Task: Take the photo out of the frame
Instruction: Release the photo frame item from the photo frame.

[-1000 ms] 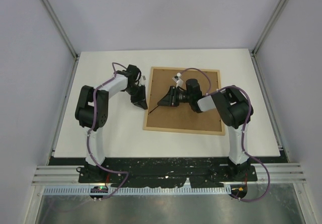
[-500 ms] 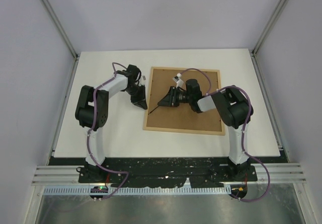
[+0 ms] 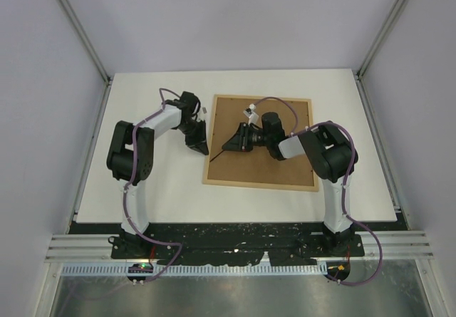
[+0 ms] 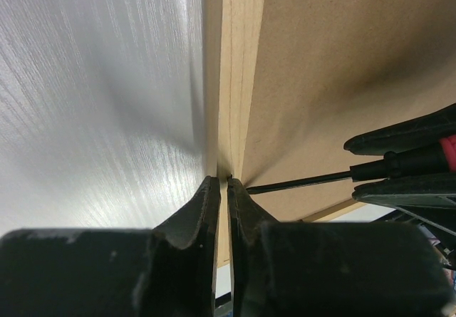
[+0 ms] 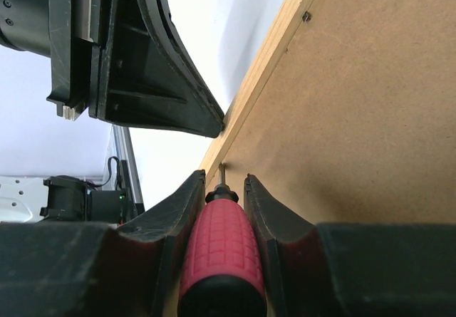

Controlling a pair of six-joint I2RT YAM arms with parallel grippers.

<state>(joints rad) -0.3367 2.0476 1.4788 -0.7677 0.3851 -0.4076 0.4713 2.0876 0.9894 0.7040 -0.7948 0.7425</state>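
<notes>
- White tabletop (image 3: pixel 157 189) spans the view. I see the frame (image 3: pixel 235 110) lying face down right of centre. The photo is hidden, presumably under the brown back panel (image 3: pixel 292 117).
- Left gripper (image 4: pixel 224 183): jaws nearly closed, tips against the frame's left rim.
- Screwdriver (image 5: pixel 214 253), clamped in the right gripper (image 5: pixel 224 178), points into that rim's inner seam.
- Risk: if I lever too hard, the blade may skip and gouge the panel, or shove the frame left.
</notes>
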